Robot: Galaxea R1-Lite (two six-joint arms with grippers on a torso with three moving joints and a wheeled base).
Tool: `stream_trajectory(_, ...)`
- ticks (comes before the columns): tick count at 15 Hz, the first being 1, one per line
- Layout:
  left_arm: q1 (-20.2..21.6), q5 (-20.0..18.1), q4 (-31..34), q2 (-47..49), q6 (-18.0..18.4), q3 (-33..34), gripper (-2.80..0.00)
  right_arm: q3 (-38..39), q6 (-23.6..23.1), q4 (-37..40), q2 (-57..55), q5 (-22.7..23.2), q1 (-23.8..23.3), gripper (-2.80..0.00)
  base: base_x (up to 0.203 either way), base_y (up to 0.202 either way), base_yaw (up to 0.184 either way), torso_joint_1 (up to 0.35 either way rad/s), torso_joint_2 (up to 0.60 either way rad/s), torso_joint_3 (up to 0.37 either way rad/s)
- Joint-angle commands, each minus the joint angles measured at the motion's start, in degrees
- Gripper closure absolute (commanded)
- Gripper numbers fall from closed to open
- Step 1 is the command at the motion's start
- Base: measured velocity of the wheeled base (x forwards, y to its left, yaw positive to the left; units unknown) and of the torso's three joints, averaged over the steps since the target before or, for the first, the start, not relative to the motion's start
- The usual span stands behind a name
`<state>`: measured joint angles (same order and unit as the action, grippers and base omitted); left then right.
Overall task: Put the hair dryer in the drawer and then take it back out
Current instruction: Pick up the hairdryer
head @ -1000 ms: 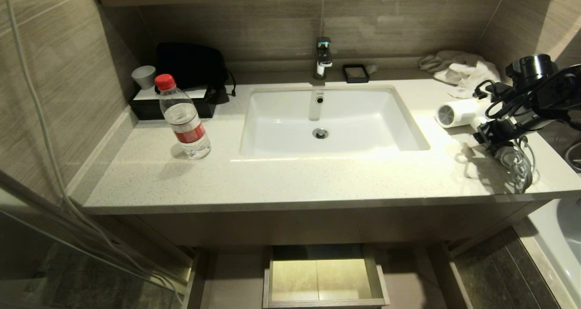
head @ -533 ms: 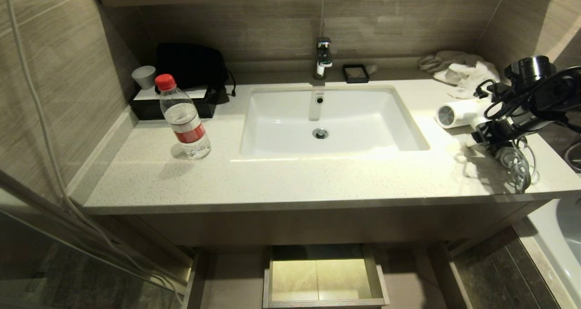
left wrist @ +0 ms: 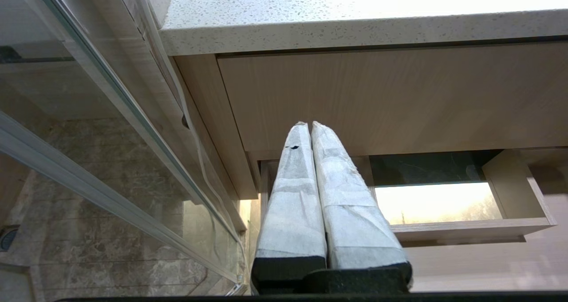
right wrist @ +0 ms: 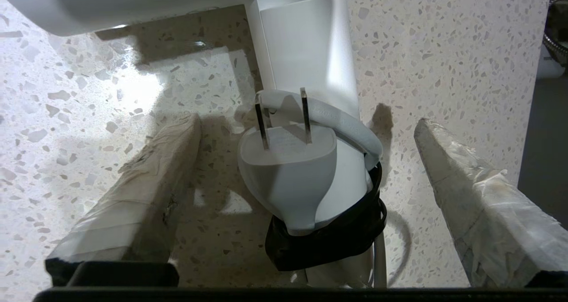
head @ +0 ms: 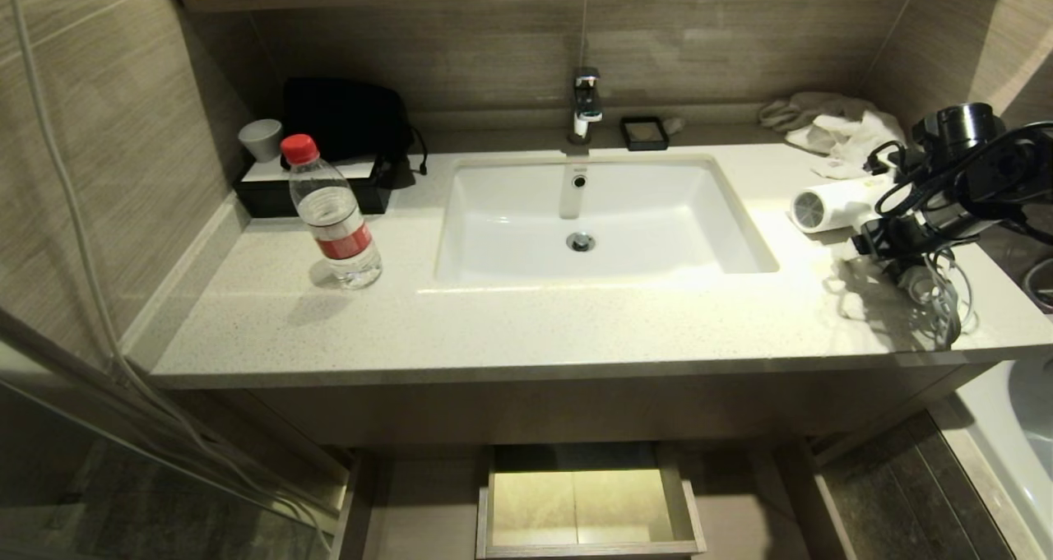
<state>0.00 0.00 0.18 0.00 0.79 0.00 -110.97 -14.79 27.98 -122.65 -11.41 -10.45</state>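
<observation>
While the hair dryer [head: 831, 205] lies on its side at the right end of the desk [head: 526, 321], its round grey grille faces the sink [head: 600, 219] and its handle [right wrist: 306, 49] points toward the front edge. Bundled against that handle is the white cord, bound with a dark strap, the plug [right wrist: 288, 169] resting on top with its two prongs up.

Just over the handle sits the right pincer [right wrist: 306, 129], jaws spread wide — one taped finger [right wrist: 142, 182] on each side of handle and plug, neither touching them. That straddling pose suggests a grasp on the handle is being lined up, likely because the handle is the narrowest firm part; nothing is held yet. The plug lying loose on the bundle could shift when the jaws close.

Below the desk, the drawer [head: 588, 502] stands pulled out and looks empty, ready to receive the dryer. The left pincer [left wrist: 308, 124] hangs low beside the cabinet front, its fingers pressed together, idle.

Pale speckled stone forms the desk. A water bottle [head: 333, 215] with a red cap stands to the sink's left, a black tray [head: 313, 190] and dark bag [head: 345, 120] behind it — crumpled cloths [head: 831, 124] lie in the far right corner. Brown striped tile lines the walls, and a glass partition [left wrist: 88, 129] runs along the left.
</observation>
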Motion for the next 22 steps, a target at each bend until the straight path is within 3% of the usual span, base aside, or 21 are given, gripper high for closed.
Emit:
stream_trajectory(1, 0.0, 0.0, 0.0, 0.0, 0.0, 0.0, 0.00, 0.0, 0.6, 0.2, 0.6, 2.3, 0.0, -2.80, 0.000, 0.000, 0.000, 0.000, 0.00, 0.000)
stream_trajectory(6, 0.0, 0.0, 0.0, 0.0, 0.0, 0.0, 0.00, 0.0, 1.0, 2.0, 4.1, 9.6, -0.7, -2.80, 0.000, 0.000, 0.000, 0.000, 0.00, 0.000)
stream_trajectory(13, 0.0, 0.0, 0.0, 0.0, 0.0, 0.0, 0.00, 0.0, 2.4, 2.3, 1.7, 10.2, -4.3, -2.80, 0.000, 0.000, 0.000, 0.000, 0.00, 0.000)
stream_trajectory(22, 0.0, 0.0, 0.0, 0.0, 0.0, 0.0, 0.00, 0.0, 3.2, 2.2, -0.4, 12.7, -4.5, -2.80, 0.000, 0.000, 0.000, 0.000, 0.00, 0.000)
